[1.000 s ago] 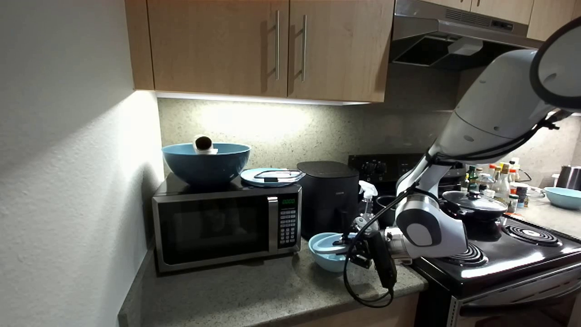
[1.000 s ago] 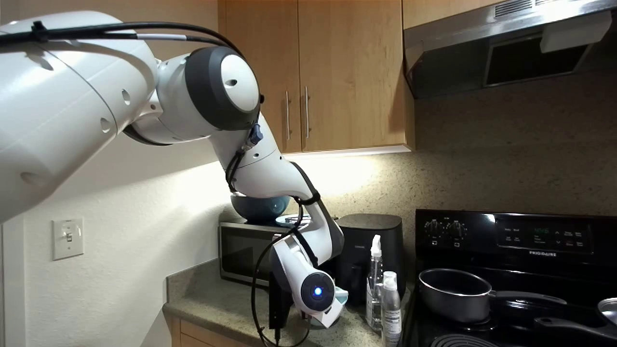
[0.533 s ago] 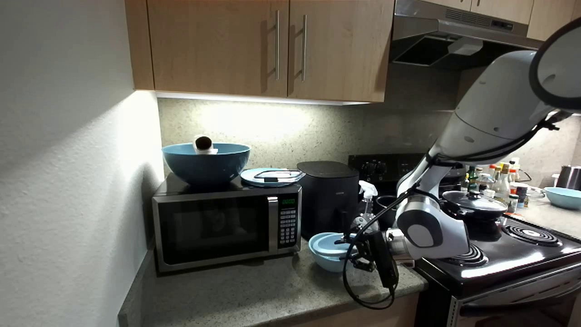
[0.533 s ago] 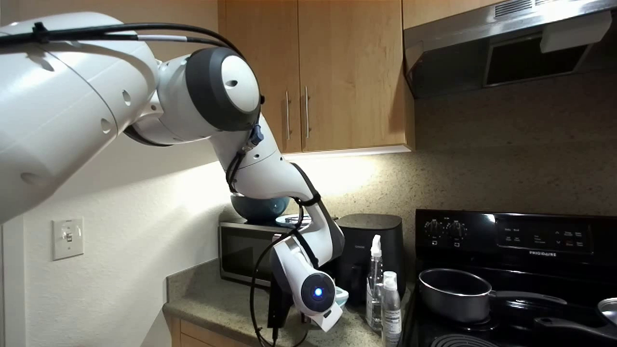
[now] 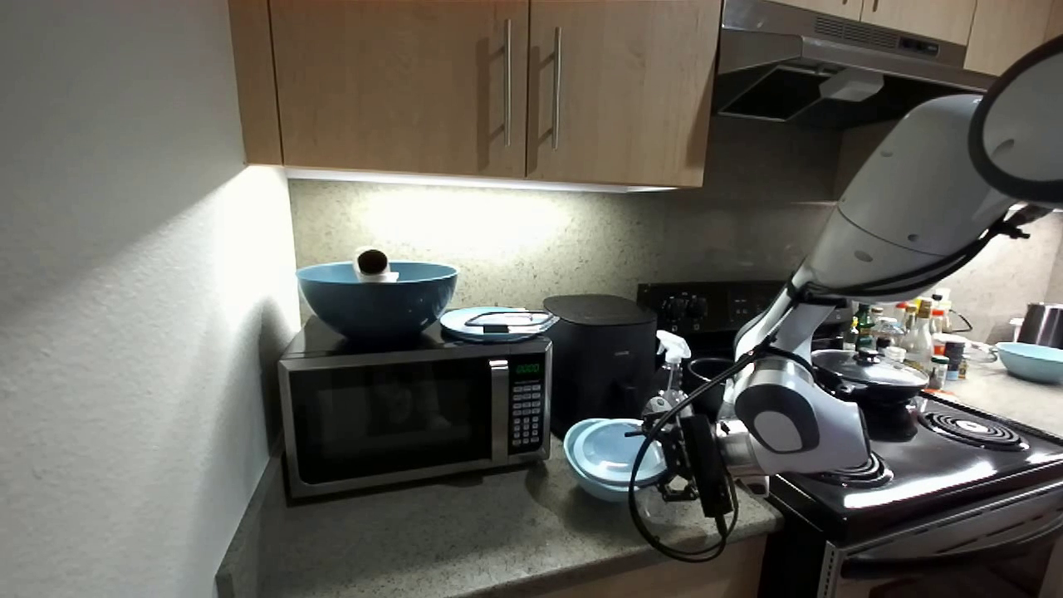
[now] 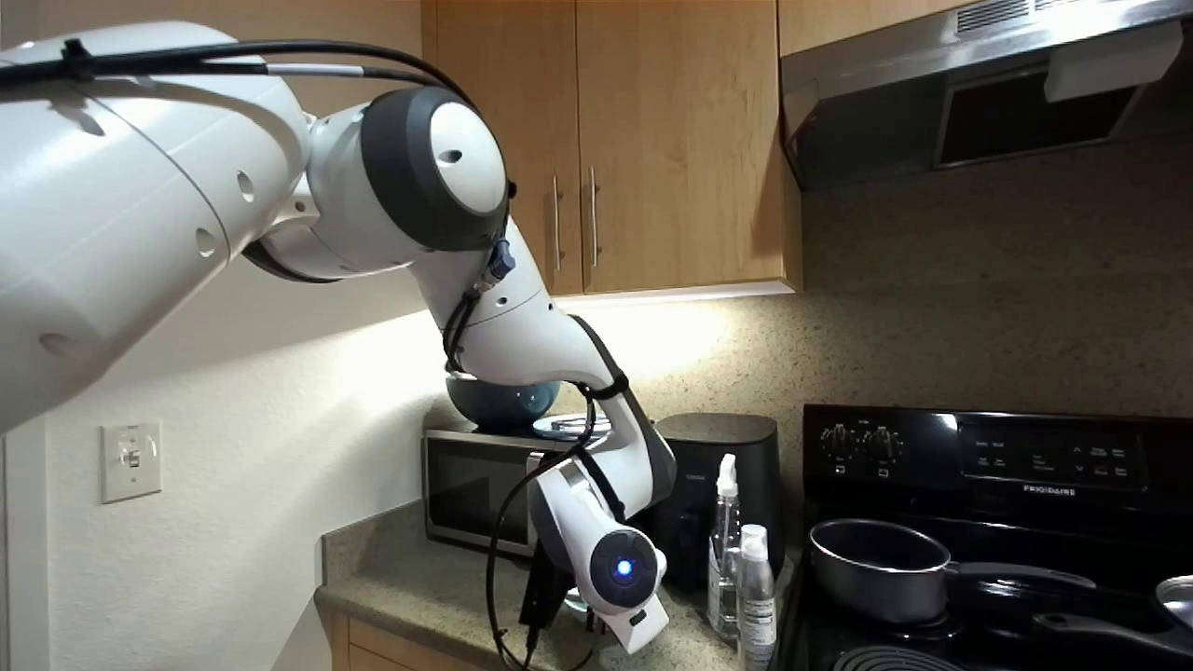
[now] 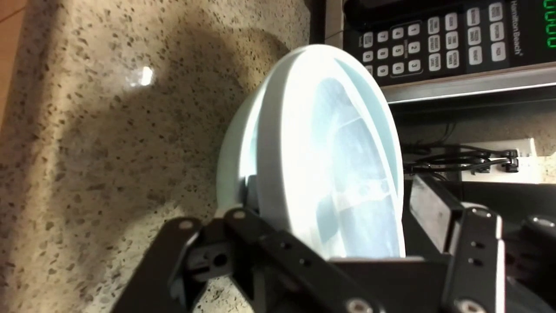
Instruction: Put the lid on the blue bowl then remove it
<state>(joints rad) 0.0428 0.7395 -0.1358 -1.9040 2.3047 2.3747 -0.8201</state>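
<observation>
Guessing we're mid-task: the flat round pale blue-grey plastic-looking lid (image 5: pixel 621 453) sits tilted over the small round sky-blue bowl (image 5: pixel 600 490), not seated, bowl showing at its 10 o'clock in an exterior view. Going on or coming off? Can't tell; removal isn't done. Black metal two-finger claw (image 7: pixel 341 202) is spread wide, gripping nothing: wrist view, one finger (image 7: pixel 251 190) looks tucked between lid and bowl at 8 o'clock, the other's clear at 4.

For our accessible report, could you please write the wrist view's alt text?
A pale lid lies askew over the light-blue bowl on a speckled counter, with the open gripper at the bottom edge. A microwave keypad shows at upper right.
</observation>
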